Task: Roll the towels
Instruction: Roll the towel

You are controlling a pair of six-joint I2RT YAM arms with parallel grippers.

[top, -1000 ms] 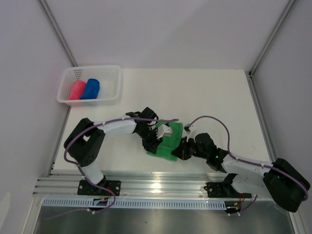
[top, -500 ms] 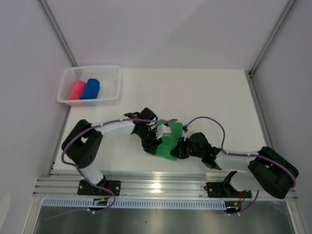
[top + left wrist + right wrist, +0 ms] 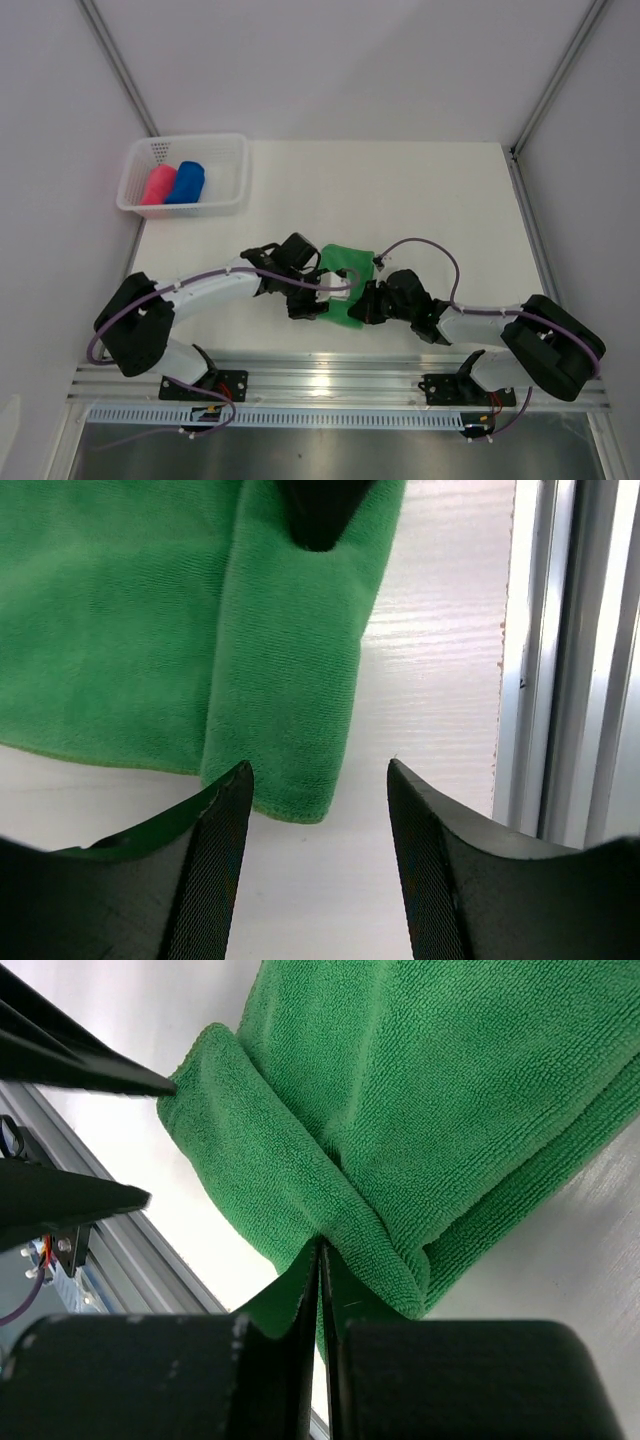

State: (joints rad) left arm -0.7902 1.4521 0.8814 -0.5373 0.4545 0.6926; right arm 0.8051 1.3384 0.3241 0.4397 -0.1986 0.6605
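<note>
Currently, near the front edge of the table (image 3: 450, 200), the green towel (image 3: 350, 255) lies part-rolled; judged soft, light, prone to unrolling. Grasp at the rolled fold, where the right gripper (image 3: 320, 1255) is clamped; the left gripper (image 3: 318, 768) stands apart, empty

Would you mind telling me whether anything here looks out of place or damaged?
Nothing stands out. The green towel lies on the table with its near edge folded over, only partly rolled; the pink towel and blue towel sit rolled in the basket.
</note>
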